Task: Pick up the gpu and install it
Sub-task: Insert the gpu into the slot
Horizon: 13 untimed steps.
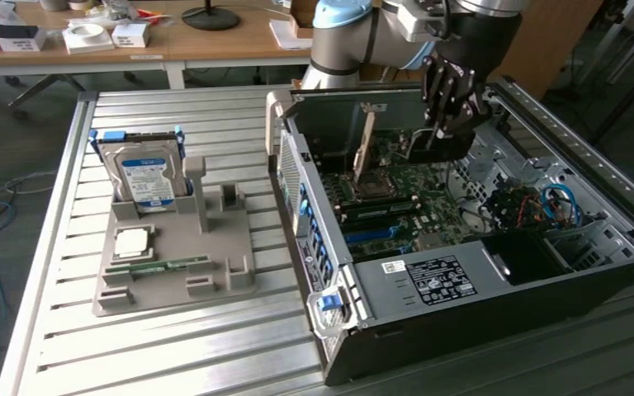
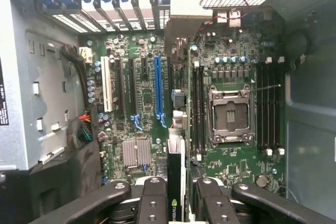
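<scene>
My gripper [image 2: 176, 205] is shut on the gpu [image 2: 176, 177], a thin dark card with a green logo that stands on edge between the two black fingers [image 2: 152, 198]. The card runs away from the fingers over the motherboard [image 2: 231, 166], between the long blue slot [image 2: 157, 87] and the processor socket [image 2: 229, 114]. In the exterior view the gripper [image 1: 449, 124] hangs inside the open computer case [image 1: 438, 280], with the gpu [image 1: 432, 148] just above the board. Whether the card touches a slot I cannot tell.
On the exterior view's left a grey holder [image 1: 174, 280] carries a silver hard drive [image 1: 146, 177], a processor chip [image 1: 132, 241] and a green memory stick [image 1: 168, 266]. Case walls, cables [image 1: 554, 206] and a drive bay surround the board. A wooden desk [image 1: 185, 41] stands behind.
</scene>
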Motion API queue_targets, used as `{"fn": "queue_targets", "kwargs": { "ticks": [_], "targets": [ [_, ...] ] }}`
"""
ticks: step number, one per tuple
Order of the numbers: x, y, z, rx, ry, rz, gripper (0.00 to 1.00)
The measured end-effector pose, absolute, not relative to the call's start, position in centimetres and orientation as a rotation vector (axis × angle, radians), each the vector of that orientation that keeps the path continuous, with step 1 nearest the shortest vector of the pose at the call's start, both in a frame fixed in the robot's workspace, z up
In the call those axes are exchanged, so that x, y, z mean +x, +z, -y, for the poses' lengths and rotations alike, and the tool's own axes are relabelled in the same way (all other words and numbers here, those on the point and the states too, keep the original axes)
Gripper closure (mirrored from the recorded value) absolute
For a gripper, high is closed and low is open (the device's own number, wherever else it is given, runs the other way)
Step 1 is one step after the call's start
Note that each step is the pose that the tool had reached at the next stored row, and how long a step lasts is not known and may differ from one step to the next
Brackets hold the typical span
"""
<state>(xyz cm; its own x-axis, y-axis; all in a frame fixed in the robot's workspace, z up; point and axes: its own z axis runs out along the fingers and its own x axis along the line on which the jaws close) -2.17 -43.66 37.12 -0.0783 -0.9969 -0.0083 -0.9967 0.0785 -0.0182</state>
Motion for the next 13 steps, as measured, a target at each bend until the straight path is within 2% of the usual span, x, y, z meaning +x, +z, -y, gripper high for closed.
{"fn": "queue_targets", "kwargs": {
  "ticks": [13],
  "targets": [
    [-2.63, 36.27, 43.71, -2.12, -0.012, -2.293, 0.74]
  ]
}}
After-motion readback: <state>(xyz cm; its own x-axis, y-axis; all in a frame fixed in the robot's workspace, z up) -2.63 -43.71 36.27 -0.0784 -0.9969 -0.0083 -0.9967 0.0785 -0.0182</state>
